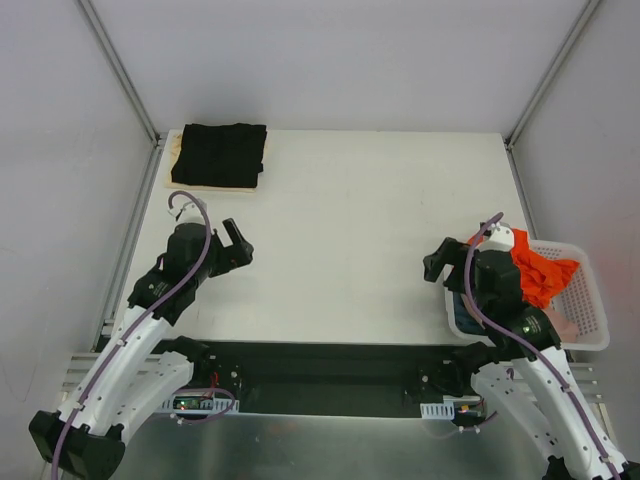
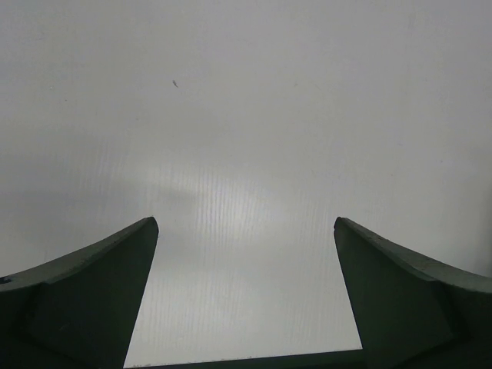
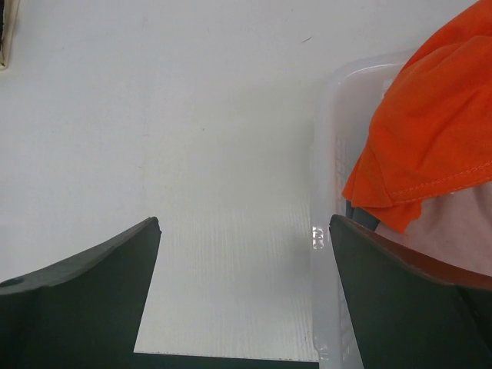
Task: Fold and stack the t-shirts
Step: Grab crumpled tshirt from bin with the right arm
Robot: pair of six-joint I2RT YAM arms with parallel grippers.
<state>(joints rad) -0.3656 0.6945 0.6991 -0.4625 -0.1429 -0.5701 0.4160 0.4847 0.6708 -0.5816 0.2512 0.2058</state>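
A folded black t-shirt lies on a folded cream one at the table's far left corner. A crumpled orange-red t-shirt fills the white basket at the right; it also shows in the right wrist view over a pink one. My left gripper is open and empty over bare table, its fingers wide apart. My right gripper is open and empty just left of the basket's rim.
The white table is walled by white panels at the back and both sides. A black strip and metal rail run along the near edge by the arm bases.
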